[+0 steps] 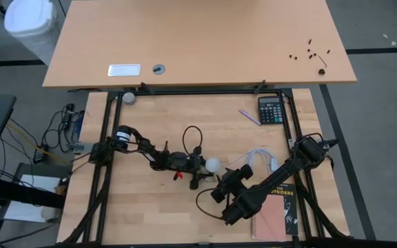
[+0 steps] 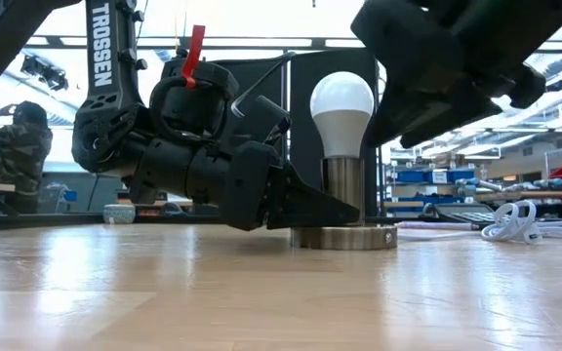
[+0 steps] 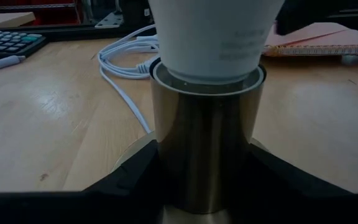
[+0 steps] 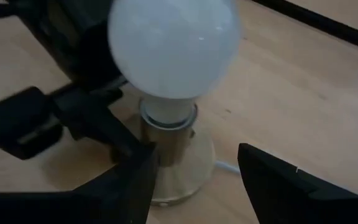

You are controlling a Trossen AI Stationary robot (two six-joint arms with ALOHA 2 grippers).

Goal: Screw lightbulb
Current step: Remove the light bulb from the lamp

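You have the lightbulb [image 2: 341, 109] upright in its socket [image 2: 343, 234], left gripper [image 1: 200, 165] fingers clamping the socket stem, right gripper [image 1: 225, 180] fingers parted beside the bulb, holding nothing.

The lightbulb [image 1: 214, 164] sits between the left gripper [image 1: 200, 164] and right gripper [image 1: 223, 180].

Lightbulb [image 2: 341, 107] upright in socket [image 2: 343, 234]
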